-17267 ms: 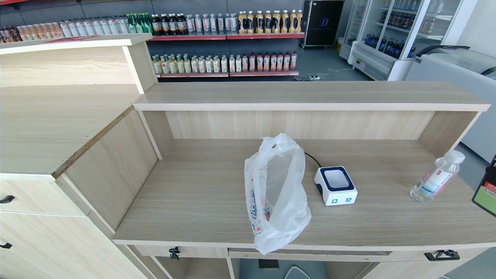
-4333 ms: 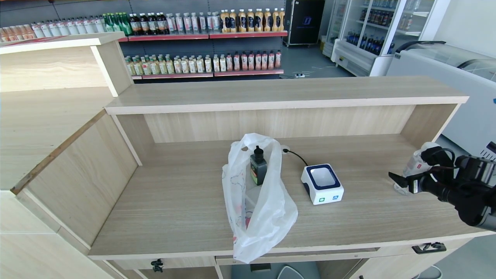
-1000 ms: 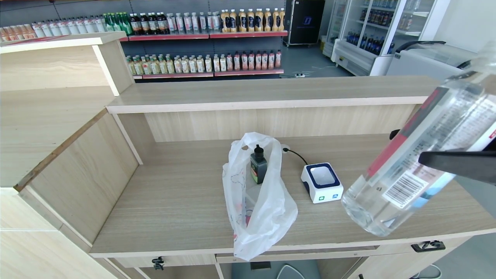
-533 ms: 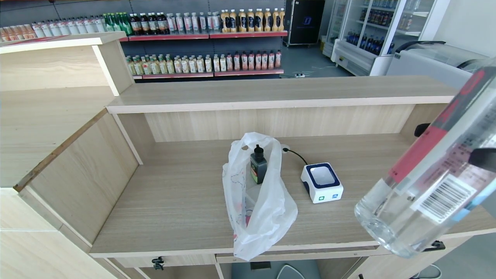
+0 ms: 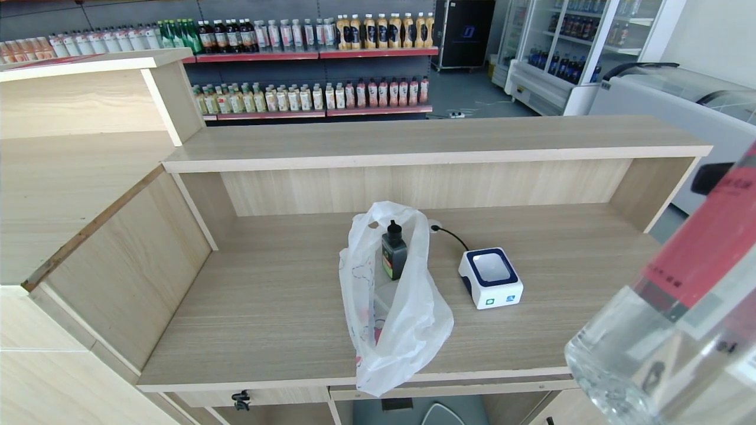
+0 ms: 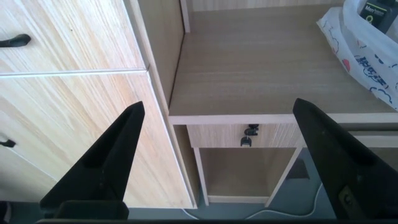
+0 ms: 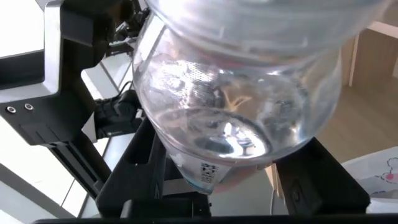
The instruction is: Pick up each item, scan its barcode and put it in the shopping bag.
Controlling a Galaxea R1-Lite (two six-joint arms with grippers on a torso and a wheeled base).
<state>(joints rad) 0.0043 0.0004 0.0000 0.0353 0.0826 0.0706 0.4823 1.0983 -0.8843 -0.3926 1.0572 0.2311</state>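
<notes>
A clear water bottle [image 5: 679, 319] with a red and white label hangs tilted very close to the head camera at the lower right, held off the counter. My right gripper [image 7: 230, 183] is shut on it, with the bottle's cap end facing the wrist camera. The white shopping bag [image 5: 393, 295] stands open mid-counter with a dark bottle [image 5: 394, 252] inside. To the bag's right sits the white and blue scanner [image 5: 490, 277]. My left gripper [image 6: 217, 168] hangs open above the counter's front left corner, holding nothing; the bag [image 6: 367, 37] lies off to one side of it.
The wooden counter [image 5: 271, 295] has a raised back shelf [image 5: 425, 141] and side walls. A taller cabinet [image 5: 71, 189] stands at the left. A black cable [image 5: 452, 235] runs back from the scanner. Drawer handles [image 6: 247, 135] sit under the counter's front edge.
The water bottle in my right gripper has swung further toward the lower right and closer to the head camera; its barcode has passed out of view. Bag and scanner have not moved.
</notes>
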